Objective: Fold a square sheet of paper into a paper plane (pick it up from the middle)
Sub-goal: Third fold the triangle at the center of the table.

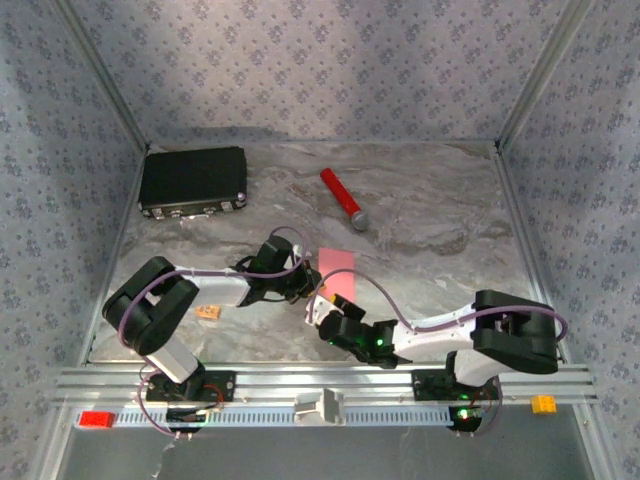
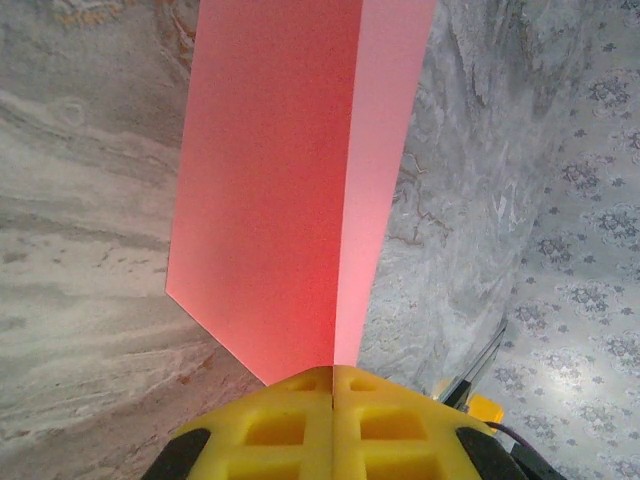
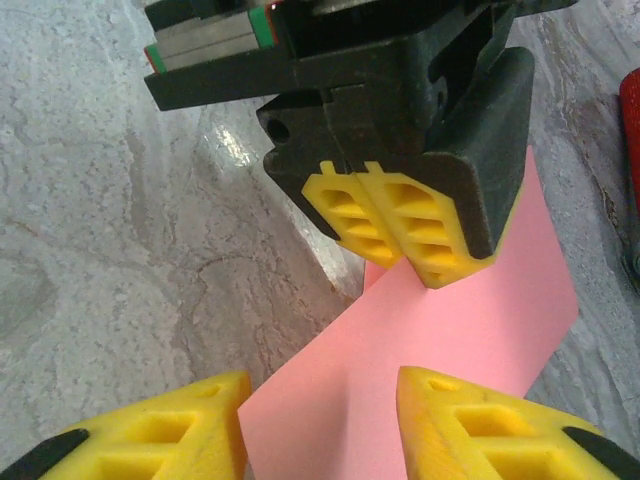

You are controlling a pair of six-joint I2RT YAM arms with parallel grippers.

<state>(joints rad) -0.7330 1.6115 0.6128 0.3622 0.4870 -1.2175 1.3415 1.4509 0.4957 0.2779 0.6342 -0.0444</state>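
The pink-red sheet of paper (image 2: 290, 180) sits near the middle of the marble table (image 1: 430, 220). Its near edge is pinched in the left gripper (image 2: 333, 385), whose yellow fingers are pressed together on it. The left wrist view shows a straight crease running up from those fingers, one side deep pink and the other paler. From above that crease can't be made out: the paper (image 1: 337, 261) is a small pink patch, its near part covered by the two wrists meeting over it. The right wrist view faces the left gripper (image 3: 400, 225) head-on where it clamps the sheet (image 3: 470, 320). The right gripper (image 3: 320, 420) has its fingers spread with the paper running between them, and I can't tell whether they touch it. A red cylinder with a grey tip (image 1: 343, 199) lies beyond the sheet. A black case (image 1: 193, 180) sits far left, and a small tan block (image 1: 208, 313) is beside the left arm.
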